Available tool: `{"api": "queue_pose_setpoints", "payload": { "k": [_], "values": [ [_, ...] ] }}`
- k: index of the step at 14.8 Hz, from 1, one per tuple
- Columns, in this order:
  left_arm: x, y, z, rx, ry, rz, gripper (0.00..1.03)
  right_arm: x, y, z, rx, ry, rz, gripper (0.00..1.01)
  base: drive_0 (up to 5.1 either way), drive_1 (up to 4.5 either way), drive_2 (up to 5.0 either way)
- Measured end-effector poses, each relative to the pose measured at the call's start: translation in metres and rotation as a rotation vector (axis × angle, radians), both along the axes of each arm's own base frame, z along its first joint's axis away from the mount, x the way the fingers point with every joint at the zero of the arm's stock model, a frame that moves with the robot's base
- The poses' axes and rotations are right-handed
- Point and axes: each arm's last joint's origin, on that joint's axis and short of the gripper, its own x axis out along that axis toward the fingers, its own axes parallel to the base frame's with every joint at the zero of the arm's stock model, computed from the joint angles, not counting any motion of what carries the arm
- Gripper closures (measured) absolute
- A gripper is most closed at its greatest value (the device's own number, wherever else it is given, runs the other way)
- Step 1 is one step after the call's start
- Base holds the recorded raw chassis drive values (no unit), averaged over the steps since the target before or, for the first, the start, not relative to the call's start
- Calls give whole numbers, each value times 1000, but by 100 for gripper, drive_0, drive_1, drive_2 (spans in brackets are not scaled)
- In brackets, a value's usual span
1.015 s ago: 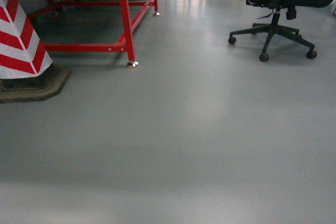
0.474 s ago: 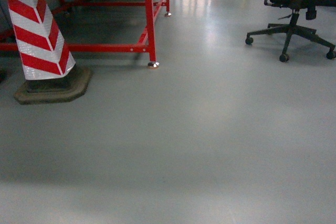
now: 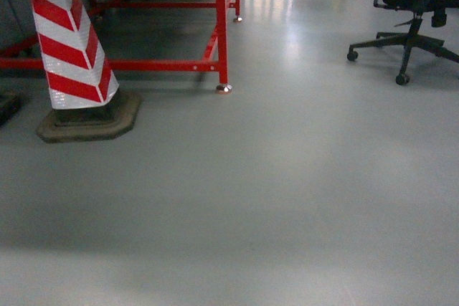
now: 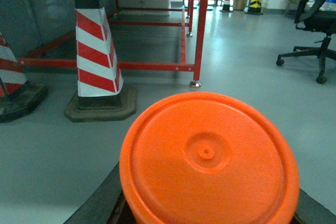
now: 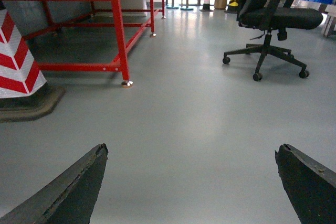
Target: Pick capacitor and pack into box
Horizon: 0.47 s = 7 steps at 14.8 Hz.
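Pick looks done: bright orange cylindrical capacitor (image 4: 207,156) sits end-on, clamped in left gripper (image 4: 207,209). Right gripper (image 5: 191,182) gapes wide, empty. Packing not yet done; pink box nowhere in view.

The light is soft indoor light that comes from the far end of the room, toward 12 o'clock, where the grey floor (image 3: 287,177) shows pale glare streaks, and the head view is rather dim with a darker band low across the floor. The striped cone (image 3: 72,48) and the red frame (image 3: 221,26) throw only weak shadows beside their bases. In the left wrist view the orange capacitor (image 4: 209,156) at 6 o'clock is very near and slightly soft, while the right wrist view is clear with dark fingers (image 5: 68,192) at its lower corners.
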Motion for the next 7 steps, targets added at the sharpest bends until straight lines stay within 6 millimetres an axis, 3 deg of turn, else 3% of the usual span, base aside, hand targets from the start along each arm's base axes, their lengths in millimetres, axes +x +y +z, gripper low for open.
{"api": "queue_pose_setpoints", "payload": {
  "k": [7],
  "values": [
    [0,0,0,0,-3,-1,59,0,0,0,0,2,0,3,-499,242,242]
  ]
}}
